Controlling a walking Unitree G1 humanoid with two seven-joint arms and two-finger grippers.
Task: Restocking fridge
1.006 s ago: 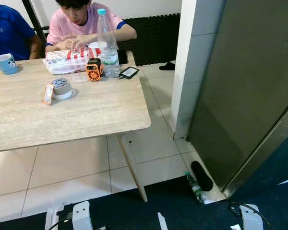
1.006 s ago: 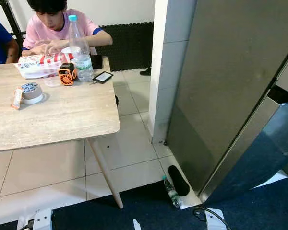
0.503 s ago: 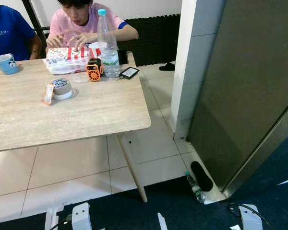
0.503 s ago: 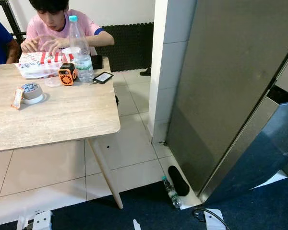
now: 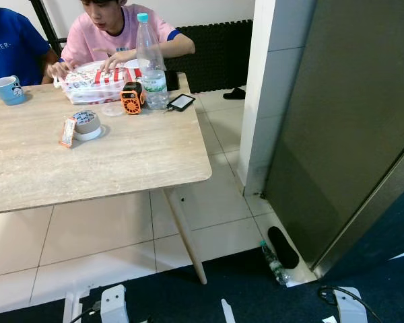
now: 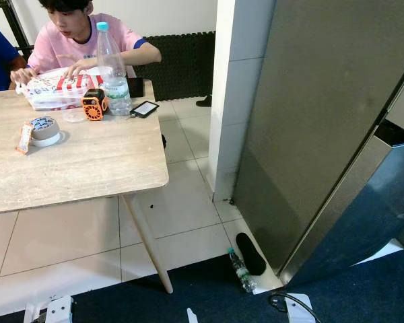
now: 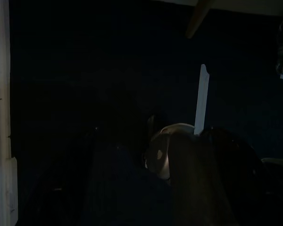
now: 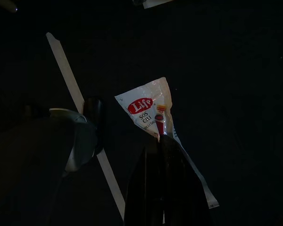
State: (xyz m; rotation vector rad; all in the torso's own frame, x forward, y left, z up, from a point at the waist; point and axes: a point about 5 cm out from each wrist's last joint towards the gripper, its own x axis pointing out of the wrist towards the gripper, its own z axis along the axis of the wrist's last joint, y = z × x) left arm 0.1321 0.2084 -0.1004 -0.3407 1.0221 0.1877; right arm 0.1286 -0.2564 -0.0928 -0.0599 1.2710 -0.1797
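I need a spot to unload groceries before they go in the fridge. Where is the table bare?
The table is bare along its near half, from the tape roll to the near edge. The far end is crowded: water bottle, orange gadget, phone, packaged box under a person's hands.

A white sauce packet (image 8: 156,123) with a red oval logo and a picture of a red bottle hangs pinched in the right claw (image 8: 156,141), whose two black fingers are pressed together on its lower half. The packet is flat and tilted, its printed top corner pointing away from the claw, above a dark blue floor. The fridge (image 5: 343,128) stands to the right, its tall grey steel door swung open.
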